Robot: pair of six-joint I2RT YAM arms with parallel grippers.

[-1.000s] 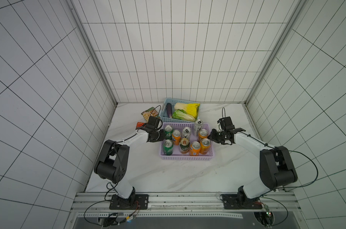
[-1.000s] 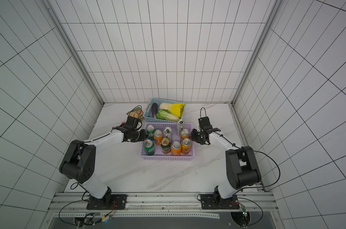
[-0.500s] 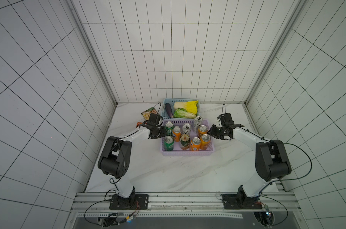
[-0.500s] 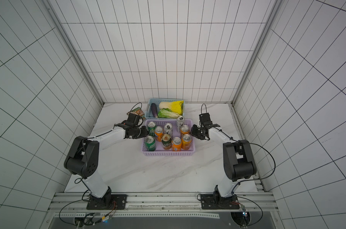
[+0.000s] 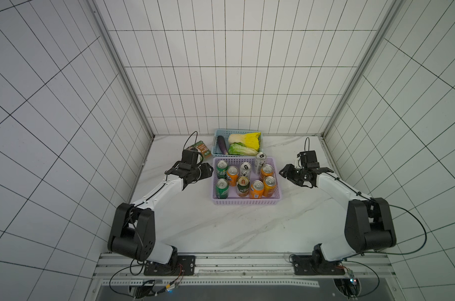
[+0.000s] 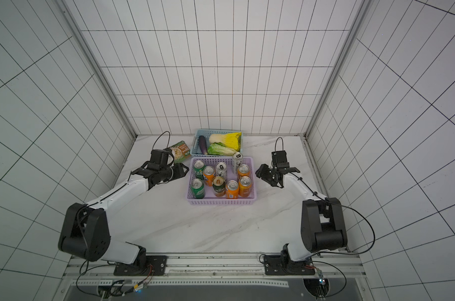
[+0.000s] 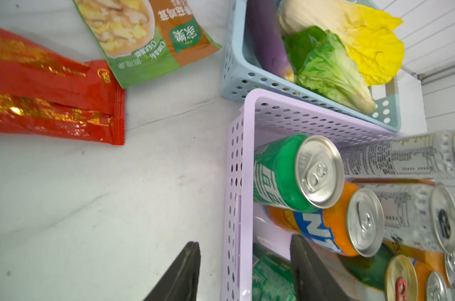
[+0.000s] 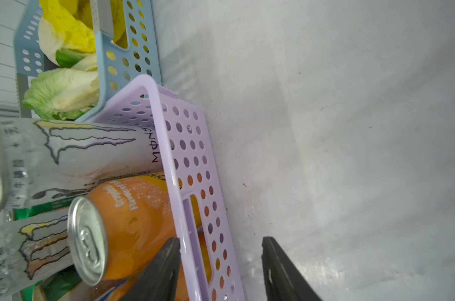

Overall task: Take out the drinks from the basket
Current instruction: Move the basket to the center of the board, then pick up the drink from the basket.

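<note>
Lilac basket [image 5: 244,202] sitting on desk [image 5: 221,229] | nine drinks [image 5: 243,186] standing upright inside (none removed) | left end effector [image 5: 208,170] hovering released beside one side wall | right end effector [image 5: 283,173] hovering released opposite

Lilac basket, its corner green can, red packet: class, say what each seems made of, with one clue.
Lilac basket: apparently moulded plastic, smooth semi-matt; regular round holes, rounded rim. Corner green can: probably thin metal, glossy printed body; bare silver lid with pull tab. Red packet: likely foil-backed plastic film, shiny; creases, gold glints, serrated edge.
</note>
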